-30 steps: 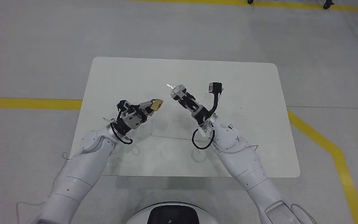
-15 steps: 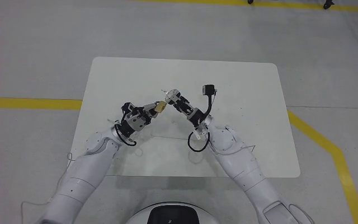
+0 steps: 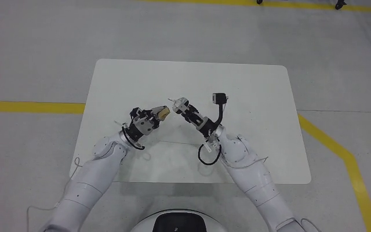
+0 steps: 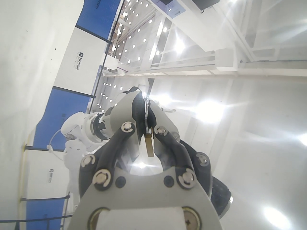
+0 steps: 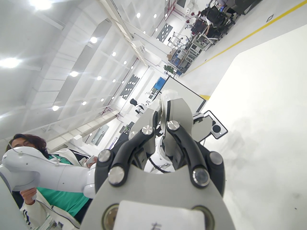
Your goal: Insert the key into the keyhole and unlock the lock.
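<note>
The small brass lock (image 3: pixel 164 110) is held above the middle of the white table (image 3: pixel 249 87) with my left gripper (image 3: pixel 157 113) shut on it. In the left wrist view the lock (image 4: pixel 150 146) is a narrow brass strip between the shut fingers (image 4: pixel 124 111). My right gripper (image 3: pixel 181 107) is shut on a thin silver key (image 3: pixel 174 102), whose tip points past the lock and does not touch it. The tip is not inside the keyhole. The right wrist view has the key (image 5: pixel 163 117) edge-on between the black-backed fingers (image 5: pixel 180 111).
Both grippers hang over the table's middle, close to each other. Bare white tabletop (image 5: pixel 263 101) lies all around them. A yellow floor line (image 3: pixel 35 107) runs past the table on both sides.
The two grippers have closed in on each other. The right gripper with the key came down and left toward the lock, and the left gripper shifted right to meet it.
</note>
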You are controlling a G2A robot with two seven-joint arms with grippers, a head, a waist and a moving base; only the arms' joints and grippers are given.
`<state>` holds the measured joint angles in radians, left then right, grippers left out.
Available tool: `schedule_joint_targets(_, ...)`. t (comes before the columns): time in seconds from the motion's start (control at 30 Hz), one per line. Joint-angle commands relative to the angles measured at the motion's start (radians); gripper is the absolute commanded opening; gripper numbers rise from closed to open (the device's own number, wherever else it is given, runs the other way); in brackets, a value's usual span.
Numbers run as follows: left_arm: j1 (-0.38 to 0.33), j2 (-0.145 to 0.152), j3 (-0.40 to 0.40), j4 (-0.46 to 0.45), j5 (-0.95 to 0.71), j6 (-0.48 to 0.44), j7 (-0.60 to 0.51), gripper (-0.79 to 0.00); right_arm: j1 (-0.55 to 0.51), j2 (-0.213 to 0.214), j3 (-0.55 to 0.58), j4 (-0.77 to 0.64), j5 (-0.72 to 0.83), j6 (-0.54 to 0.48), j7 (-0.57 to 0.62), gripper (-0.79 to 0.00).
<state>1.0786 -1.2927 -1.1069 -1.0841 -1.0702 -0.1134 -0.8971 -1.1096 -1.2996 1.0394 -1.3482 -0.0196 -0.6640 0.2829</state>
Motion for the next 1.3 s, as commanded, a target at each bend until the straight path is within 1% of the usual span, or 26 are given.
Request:
schedule_joint_targets(0.0,-0.008,-0.005,-0.001,0.016,-0.049,0.045,-0.007,-0.785,-0.022,0.004,0.021,-0.025,-0.009,-0.007,-0.014,-0.785)
schedule_joint_targets(0.13,-0.034,-0.011,-0.002,0.040,-0.076,0.094,-0.007,-0.785,-0.062,0.012,0.065,-0.065,-0.058,-0.004,-0.059,-0.785)
schedule_joint_targets(0.3,-0.053,-0.013,-0.004,0.045,-0.060,0.117,-0.024,-0.785,-0.104,0.016,0.103,-0.105,-0.135,0.030,-0.132,-0.785)
schedule_joint_targets(0.47,-0.051,-0.010,-0.025,0.049,-0.064,0.140,-0.044,-0.785,-0.104,0.016,0.103,-0.105,-0.135,0.030,-0.132,-0.785)
schedule_joint_targets(0.67,-0.068,-0.010,-0.035,0.047,-0.042,0.163,-0.030,-0.785,-0.104,0.016,0.103,-0.105,-0.135,0.030,-0.132,-0.785)
schedule_joint_targets(0.8,-0.092,-0.019,-0.012,0.035,-0.031,0.173,-0.010,-0.785,-0.104,0.016,0.103,-0.105,-0.135,0.030,-0.132,-0.785)
schedule_joint_targets(1.0,-0.135,-0.049,0.051,0.052,-0.048,0.182,0.035,-0.785,-0.104,0.016,0.106,-0.107,-0.138,0.032,-0.134,-0.785)
schedule_joint_targets(1.03,-0.145,-0.054,0.060,0.059,-0.051,0.183,0.043,-0.785,-0.101,0.020,0.127,-0.117,-0.169,0.031,-0.146,-0.785)
schedule_joint_targets(1.13,-0.176,-0.069,0.085,0.080,-0.065,0.192,0.058,-0.785,-0.125,0.037,0.216,-0.171,-0.384,-0.008,-0.212,-0.785)
schedule_joint_targets(1.27,-0.229,-0.088,0.127,0.114,-0.044,0.212,0.076,-0.785,-0.155,0.056,0.298,-0.230,-0.556,-0.076,-0.210,-0.785)
